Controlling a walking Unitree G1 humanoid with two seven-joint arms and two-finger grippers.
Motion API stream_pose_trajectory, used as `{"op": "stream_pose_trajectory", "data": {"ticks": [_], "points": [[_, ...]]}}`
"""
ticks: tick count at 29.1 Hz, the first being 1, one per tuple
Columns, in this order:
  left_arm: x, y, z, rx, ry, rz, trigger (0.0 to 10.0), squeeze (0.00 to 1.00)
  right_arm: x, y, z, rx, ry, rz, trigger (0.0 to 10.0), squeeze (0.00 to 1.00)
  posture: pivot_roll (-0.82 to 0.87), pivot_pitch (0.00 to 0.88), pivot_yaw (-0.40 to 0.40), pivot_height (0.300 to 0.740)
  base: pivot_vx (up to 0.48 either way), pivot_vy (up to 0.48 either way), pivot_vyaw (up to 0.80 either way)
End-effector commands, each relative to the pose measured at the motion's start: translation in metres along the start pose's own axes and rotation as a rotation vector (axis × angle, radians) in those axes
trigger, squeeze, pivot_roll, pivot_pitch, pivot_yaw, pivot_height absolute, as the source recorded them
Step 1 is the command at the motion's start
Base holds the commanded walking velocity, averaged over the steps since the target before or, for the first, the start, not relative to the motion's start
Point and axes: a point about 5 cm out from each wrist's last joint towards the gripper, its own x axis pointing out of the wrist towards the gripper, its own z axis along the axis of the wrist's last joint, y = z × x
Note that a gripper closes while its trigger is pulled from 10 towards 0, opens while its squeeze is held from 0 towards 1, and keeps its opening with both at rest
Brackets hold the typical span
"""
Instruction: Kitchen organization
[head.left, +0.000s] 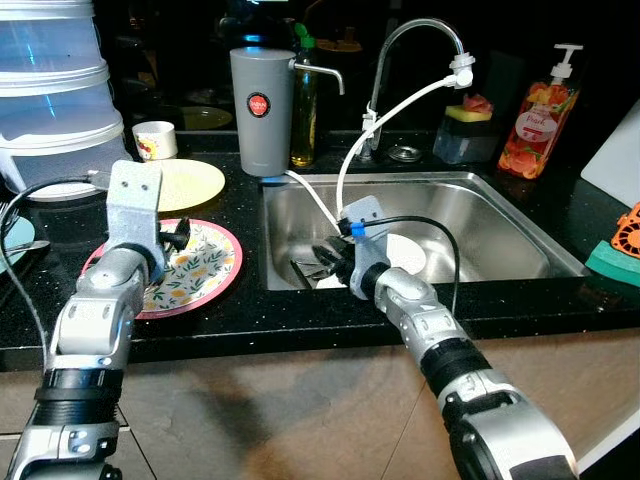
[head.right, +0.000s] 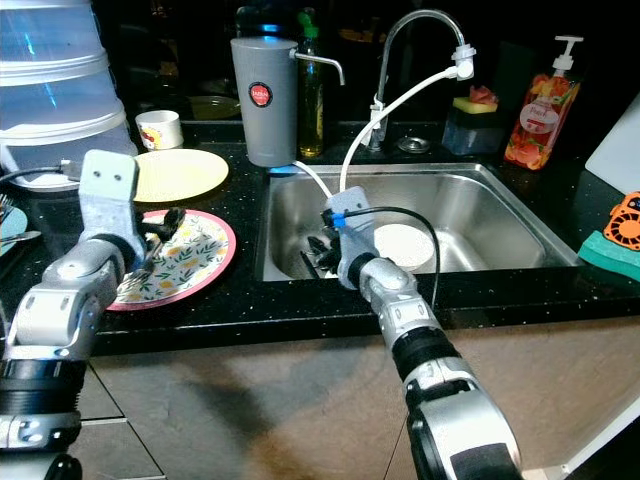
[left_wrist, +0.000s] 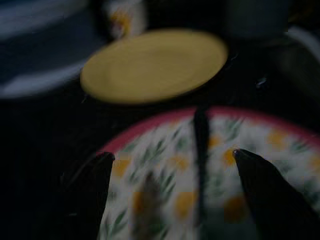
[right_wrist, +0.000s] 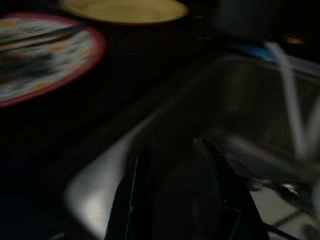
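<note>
The left gripper (left_wrist: 170, 165) hovers low over the round pink-rimmed plate with a yellow-flower and green-leaf pattern (head.left: 205, 268), which lies on the black speckled worktop (head.left: 250, 315) just left of the sink. Its two black fingers stand wide apart, holding nothing, and between them in the left wrist view runs a thin dark utensil (left_wrist: 201, 150) lying across the plate; the view is blurred, so whether it is a spoon or a fork is hard to say. To take it cleanly, the fingers should probably come down astride the handle, square to its length, and close low so it does not skid on the glazed surface.

The right gripper (head.left: 325, 262) hovers over the near left corner of the stainless steel sink (head.left: 500, 245), above some dark cutlery (head.right: 318, 256) there. Its fingers look only slightly parted, with nothing seen between them.

A plain yellow plate (head.left: 185, 183) lies just behind the patterned one, with a small white printed cup (head.left: 155, 140) beyond it. A tall grey canister (head.left: 262, 108) stands at the sink's back left corner, and a white hose (head.left: 345, 175) loops from the chrome tap (head.left: 415, 45) into the basin, close to the right arm and a likely snag. An orange soap dispenser bottle (head.left: 540, 115) stands well clear.
</note>
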Motion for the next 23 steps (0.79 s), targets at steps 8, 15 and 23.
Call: {"op": "stream_pose_trajectory", "data": {"ticks": [8,15,23], "points": [[0.003,-0.014,-0.036,-0.13,0.218,-0.065,10.0,0.0,0.005,0.022,0.01,-0.02,0.028,0.16,10.0,0.0,0.06,0.0,-0.027,0.74,0.0,0.0,0.0],[0.005,-0.015,-0.043,-0.128,0.262,-0.095,9.8,0.0,0.004,0.027,0.015,0.026,0.007,0.185,10.0,0.0,0.06,0.0,-0.026,0.74,0.0,0.0,0.0],[0.007,-0.01,-0.044,-0.126,0.265,-0.115,0.0,0.0,0.002,0.027,0.015,0.055,0.004,0.186,10.0,0.0,0.06,0.0,-0.027,0.74,0.0,0.0,0.0]]}}
